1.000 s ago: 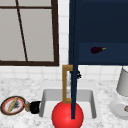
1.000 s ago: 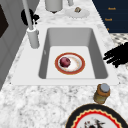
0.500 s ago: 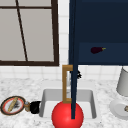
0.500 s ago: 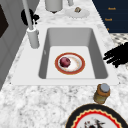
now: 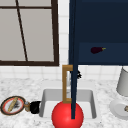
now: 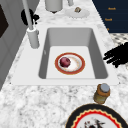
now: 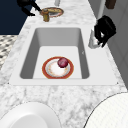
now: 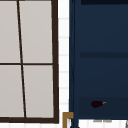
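A kitchen sink [image 6: 100, 50] set in a marbled worktop [image 6: 37, 100]. The left hand [image 6: 117, 55] hovers off the sink's front left corner with its fingers spread and straight. It grips nothing and is near a small lidded jar [image 6: 101, 93] standing upright just left of the sink, likely within reach. The right hand [image 7: 105, 27] hangs behind the sink over the base of the tap [image 6: 33, 37]. Its fingers are curled downward, and no grip on anything can be made out. In the sink, a red-rimmed plate [image 6: 80, 65] lies flat and carries a round dark red fruit [image 6: 65, 62], seemingly set there for rinsing.
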You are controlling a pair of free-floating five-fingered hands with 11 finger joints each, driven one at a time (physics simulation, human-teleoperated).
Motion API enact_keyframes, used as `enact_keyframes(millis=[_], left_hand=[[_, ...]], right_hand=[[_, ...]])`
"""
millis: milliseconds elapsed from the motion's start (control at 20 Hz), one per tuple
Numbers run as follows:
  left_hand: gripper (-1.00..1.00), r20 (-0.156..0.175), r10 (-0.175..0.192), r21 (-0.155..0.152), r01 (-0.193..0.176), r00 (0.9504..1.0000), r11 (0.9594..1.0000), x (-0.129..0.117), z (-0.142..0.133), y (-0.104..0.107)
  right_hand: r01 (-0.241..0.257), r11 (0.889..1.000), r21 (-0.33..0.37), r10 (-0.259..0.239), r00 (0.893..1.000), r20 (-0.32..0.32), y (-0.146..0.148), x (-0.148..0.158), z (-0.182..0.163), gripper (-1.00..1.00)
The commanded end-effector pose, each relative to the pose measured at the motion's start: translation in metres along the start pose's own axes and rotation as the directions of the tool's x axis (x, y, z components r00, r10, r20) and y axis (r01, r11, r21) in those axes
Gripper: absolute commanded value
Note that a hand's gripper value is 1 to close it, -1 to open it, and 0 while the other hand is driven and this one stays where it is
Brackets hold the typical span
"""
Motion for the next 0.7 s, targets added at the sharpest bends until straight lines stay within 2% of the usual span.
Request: enact_keyframes(millis=[0, 50, 100, 300, 550, 650], left_hand=[[0.00, 0.000, 0.000, 0.000, 0.000, 1.0000, 1.0000, 0.000, 0.000, 0.000], [0.00, 0.000, 0.000, 0.000, 0.000, 1.0000, 1.0000, 0.000, 0.000, 0.000], [0.00, 0.000, 0.000, 0.000, 0.000, 1.0000, 1.0000, 0.000, 0.000, 0.000], [0.00, 0.000, 0.000, 0.000, 0.000, 1.0000, 1.0000, 0.000, 0.000, 0.000], [0.00, 0.000, 0.000, 0.000, 0.000, 1.0000, 1.0000, 0.000, 0.000, 0.000], [0.00, 0.000, 0.000, 0.000, 0.000, 1.0000, 1.0000, 0.000, 0.000, 0.000]], right_hand=[[0.046, 0.999, -0.023, -0.045, 0.998, 0.054, 0.000, 0.000, 0.000, -1.00], [0.028, 1.000, -0.004, -0.028, 0.999, 0.017, 0.003, 0.001, -0.002, -1.00], [0.029, 0.999, -0.017, -0.029, 0.999, 0.014, 0.004, 0.000, -0.002, -1.00], [0.112, 0.993, -0.043, -0.106, 0.986, 0.128, 0.009, -0.011, 0.001, -1.00], [0.163, 0.985, -0.062, -0.147, 0.966, 0.214, 0.013, -0.015, -0.003, -1.00], [0.186, 0.980, -0.068, -0.163, 0.954, 0.253, 0.016, -0.019, -0.005, -1.00]])
